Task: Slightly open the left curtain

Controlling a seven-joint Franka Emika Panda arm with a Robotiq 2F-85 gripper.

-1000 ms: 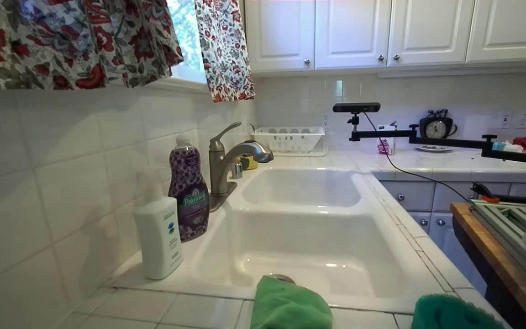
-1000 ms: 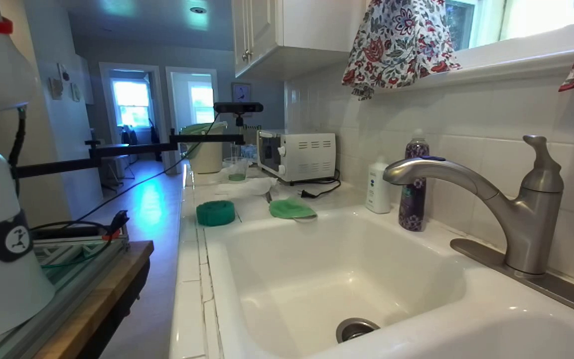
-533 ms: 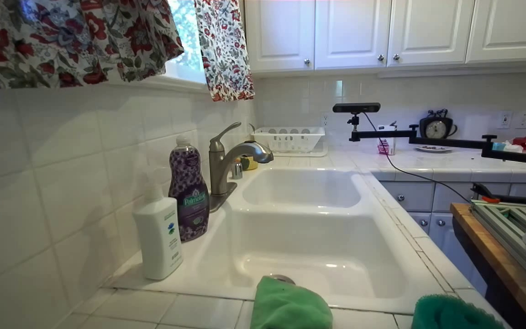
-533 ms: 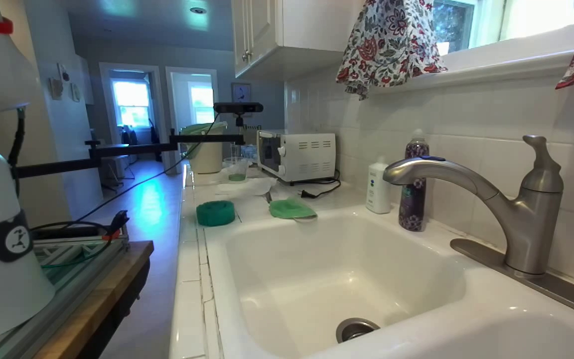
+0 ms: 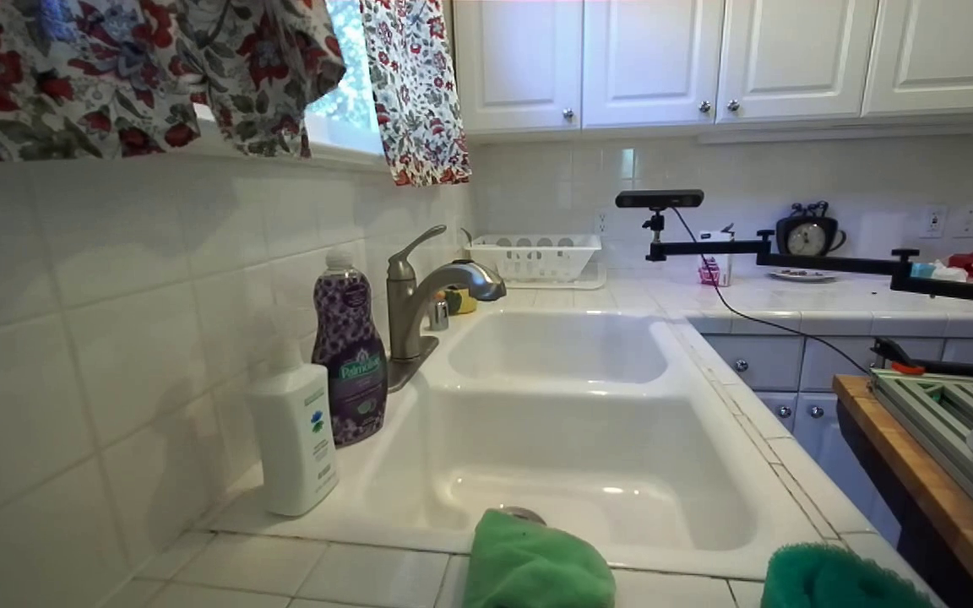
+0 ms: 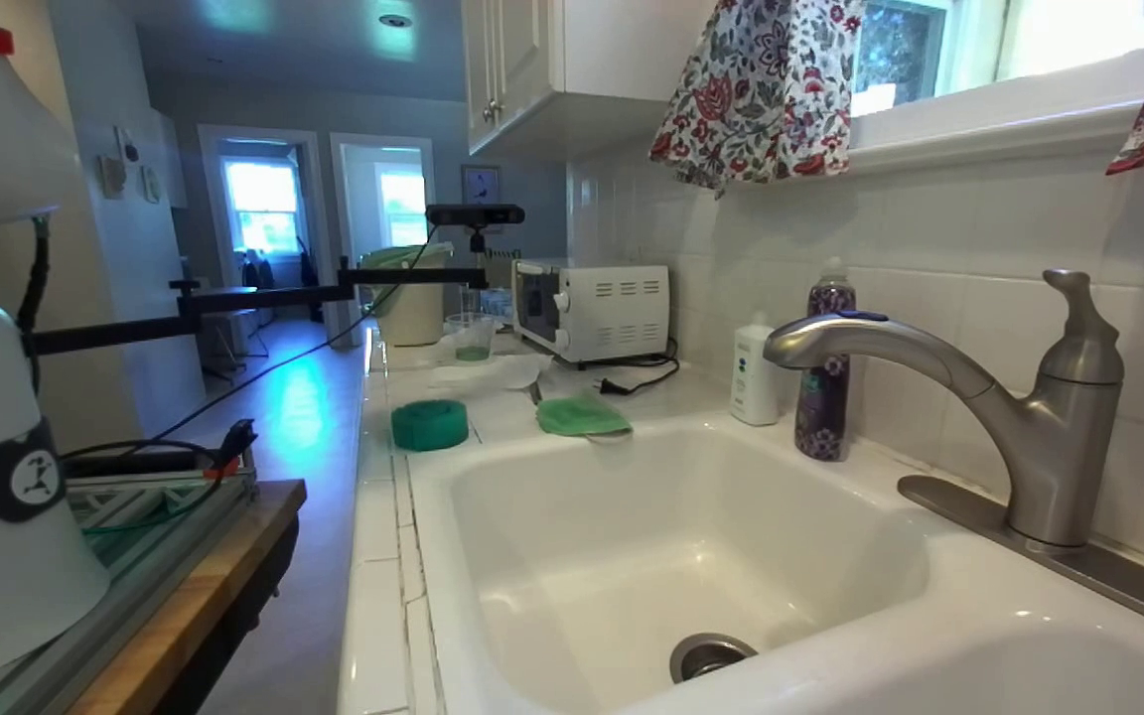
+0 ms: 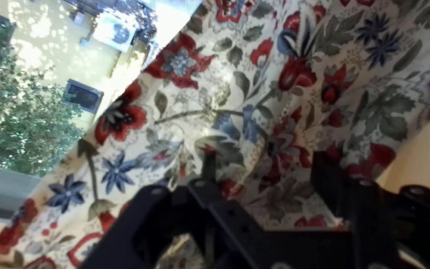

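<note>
The left curtain (image 5: 106, 76), white with red, blue and green flowers, hangs over the window's near part in an exterior view. The same left curtain (image 6: 761, 99) hangs beside the upper cabinet in an exterior view, its edge short of the bright pane. In the wrist view the left curtain (image 7: 215, 93) fills most of the picture, its slanting edge baring the glass at upper left. My gripper (image 7: 265, 164) is open there, its dark fingers wide apart, with fabric showing behind and between them; whether they touch it I cannot tell. Both exterior views leave the gripper out.
A narrow floral strip (image 5: 419, 101) hangs at the window's far side. Below are the faucet (image 6: 1009, 417), the purple soap bottle (image 5: 351, 355), the white bottle (image 5: 294, 439) and the double sink (image 5: 571, 447). A camera on a black bar (image 6: 264, 298) crosses over the counter.
The left curtain's free edge has shifted away from the window's middle, baring more glass and sill. Its hem has swung and folded differently. The visible upper arm has moved slightly.
</note>
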